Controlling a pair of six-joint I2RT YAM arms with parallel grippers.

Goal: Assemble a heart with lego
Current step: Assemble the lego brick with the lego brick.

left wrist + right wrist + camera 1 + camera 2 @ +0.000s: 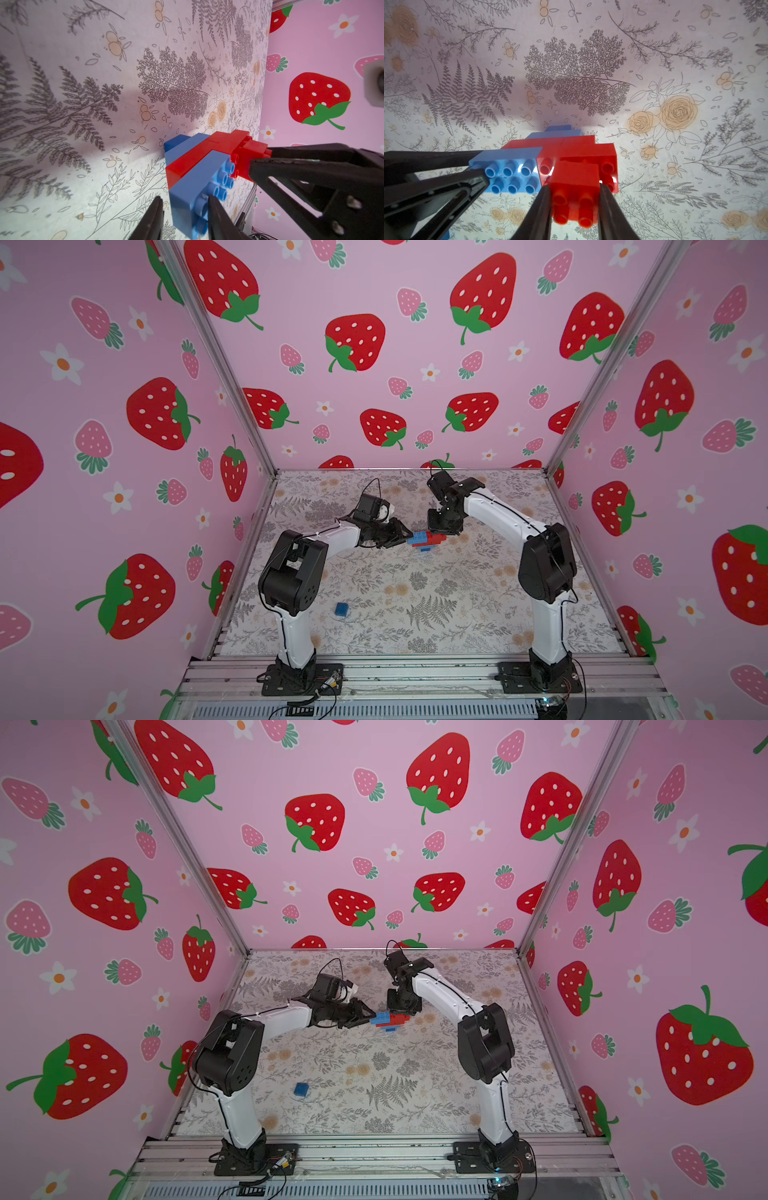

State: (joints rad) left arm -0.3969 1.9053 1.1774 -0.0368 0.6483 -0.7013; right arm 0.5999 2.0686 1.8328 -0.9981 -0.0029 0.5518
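Left wrist view: left jaws clamp the light-blue studded end brick (195, 182) of the stepped red-and-blue plastic lego heart (191, 158), mid-table (83, 104), its long axis running to the right jaws, clamped on its small red square brick (250, 152).

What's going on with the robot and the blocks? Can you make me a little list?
heart: red and blue bricks joined, held between both end effectors
left end effector: grips the heart by its light blue end
right end effector: grips a small red brick on the heart's red side
loose brick: blue, alone on the table beside the left arm
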